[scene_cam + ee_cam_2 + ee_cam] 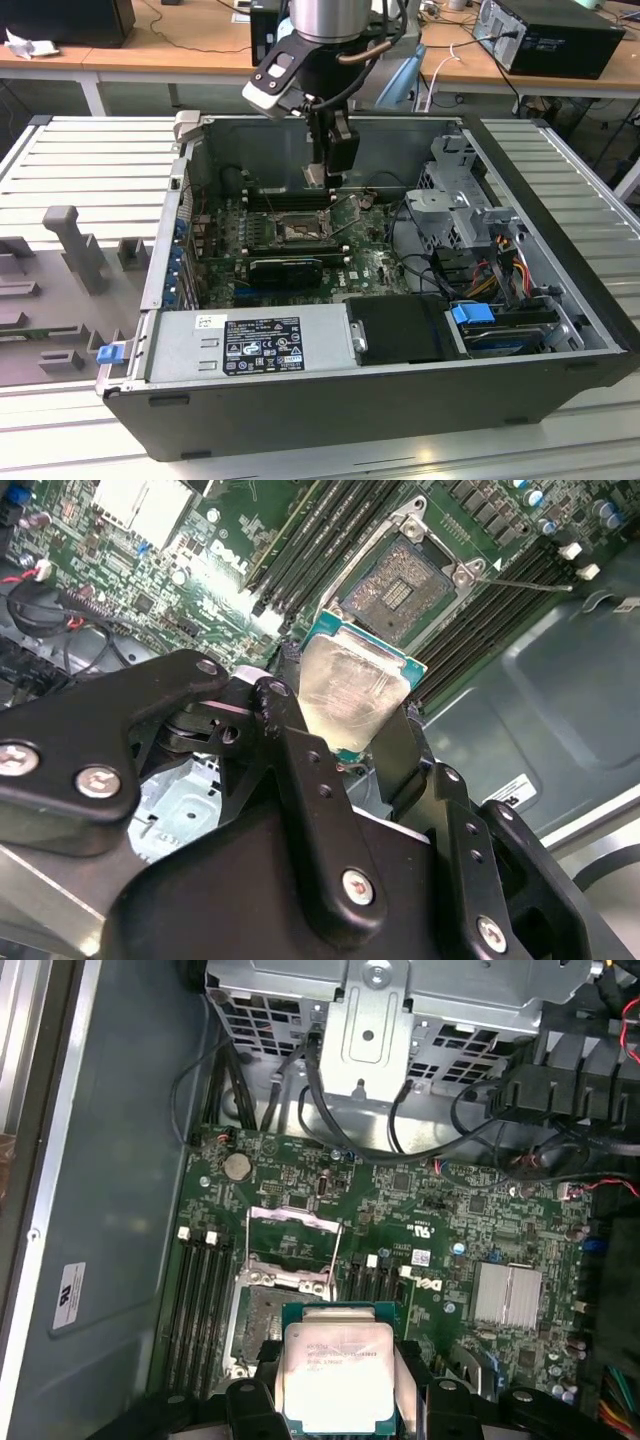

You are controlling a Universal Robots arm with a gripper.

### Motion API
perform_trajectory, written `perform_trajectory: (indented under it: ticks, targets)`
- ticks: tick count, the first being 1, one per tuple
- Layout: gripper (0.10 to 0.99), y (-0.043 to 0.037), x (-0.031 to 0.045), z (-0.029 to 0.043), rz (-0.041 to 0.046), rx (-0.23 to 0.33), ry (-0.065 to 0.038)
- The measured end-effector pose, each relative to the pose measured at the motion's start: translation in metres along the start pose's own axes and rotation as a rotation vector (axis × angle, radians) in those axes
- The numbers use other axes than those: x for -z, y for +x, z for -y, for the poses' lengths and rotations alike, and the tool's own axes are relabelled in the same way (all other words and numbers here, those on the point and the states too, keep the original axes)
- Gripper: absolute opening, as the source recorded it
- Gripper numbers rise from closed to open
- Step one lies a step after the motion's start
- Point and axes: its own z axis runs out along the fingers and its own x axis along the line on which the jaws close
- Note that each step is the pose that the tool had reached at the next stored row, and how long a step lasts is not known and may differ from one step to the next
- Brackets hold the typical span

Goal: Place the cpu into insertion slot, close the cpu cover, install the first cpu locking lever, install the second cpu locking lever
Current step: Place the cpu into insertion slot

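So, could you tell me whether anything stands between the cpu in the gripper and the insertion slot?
Nothing visible does. The gripper holds the cpu above the motherboard, and the insertion slot lies bare, its pin field showing. In the first wrist view the cpu cover stands swung up off the slot.

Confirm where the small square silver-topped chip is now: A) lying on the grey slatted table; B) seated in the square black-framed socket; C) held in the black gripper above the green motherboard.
C: the small square silver-topped chip sits clamped between the black gripper's fingers, and the square black-framed socket shows a bare pin field.
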Motion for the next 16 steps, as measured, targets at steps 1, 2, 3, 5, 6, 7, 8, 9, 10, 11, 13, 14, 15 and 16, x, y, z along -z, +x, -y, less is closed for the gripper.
perform_trajectory:
  ticks: [1,2,3,5,6,7,8,9,10,11,13,14,15,16]
  targets:
    - [0.529,0.0,-0.0001,0.0,0.0004,-0.006,0.0]
    - [0.529,0.0,-0.0002,0.0,0.001,-0.014,0.0]
    - [0.529,0.0,-0.0002,0.0,0.0015,-0.02,0.0]
    - [0.529,0.0,-0.001,0.0,0.0022,-0.028,-0.001]
    - [0.529,0.0,-0.0017,0.0001,0.0023,-0.03,-0.001]
    - [0.529,0.0,-0.0024,0.0002,0.0023,-0.03,-0.001]
    - [0.529,-0.0001,-0.0032,0.0003,0.0024,-0.031,-0.001]
    - [0.529,-0.0001,-0.004,0.0003,0.0024,-0.032,-0.001]
    - [0.529,-0.0001,-0.0052,0.0004,0.0026,-0.033,-0.001]
    - [0.529,-0.0001,-0.0059,0.0005,0.0026,-0.034,-0.001]
    - [0.529,-0.0001,-0.0076,0.0006,0.0032,-0.039,-0.001]
    - [0.529,-0.0002,-0.0081,0.0006,0.0037,-0.047,-0.001]
    - [0.529,-0.0002,-0.0086,0.0007,0.0044,-0.056,-0.001]
    - [0.529,-0.0002,-0.0088,0.0007,0.0049,-0.062,-0.001]
